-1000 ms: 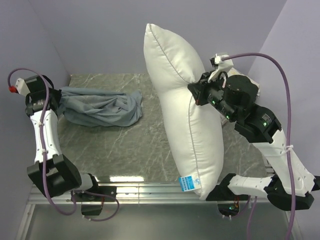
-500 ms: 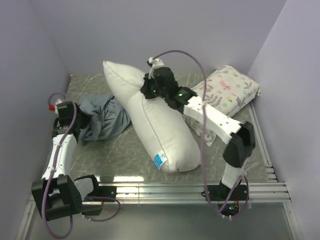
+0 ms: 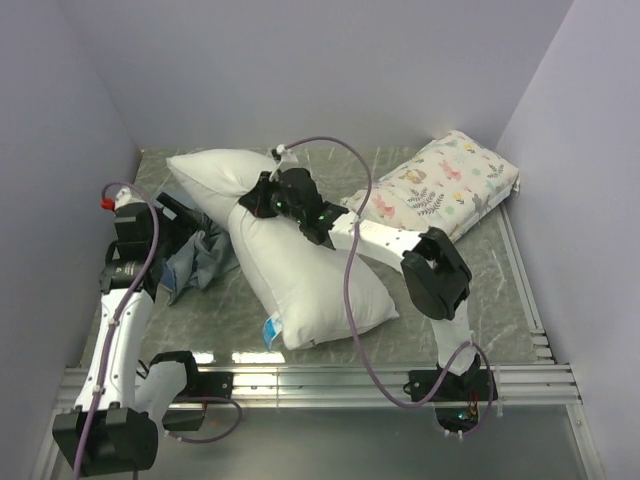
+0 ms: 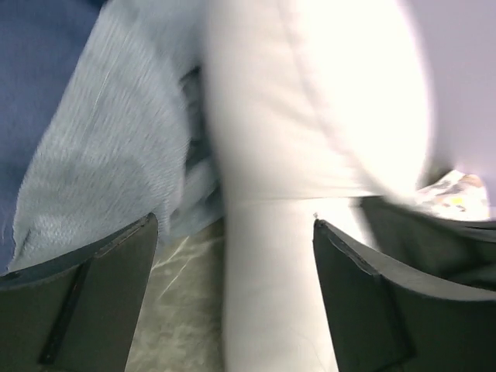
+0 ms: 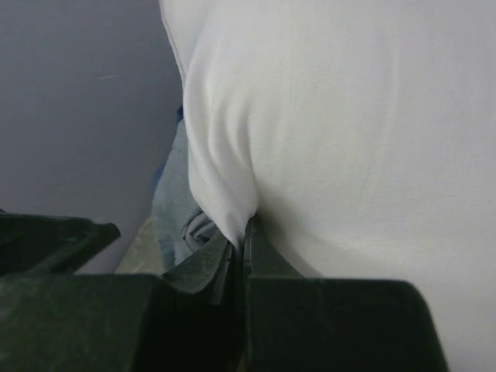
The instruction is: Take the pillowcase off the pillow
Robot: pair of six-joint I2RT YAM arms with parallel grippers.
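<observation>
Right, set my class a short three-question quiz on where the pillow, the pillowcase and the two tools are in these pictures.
1. True or false: the right tool is shut on a fold of the plain white pillow.
2. The pillowcase is: A) pulled over the pillow; B) heaped off the pillow, at its left by the left arm; C) hanging from the right tool.
3. Fill in: the left tool is ___, holding nothing.
Key: 1 true; 2 B; 3 open.
</observation>
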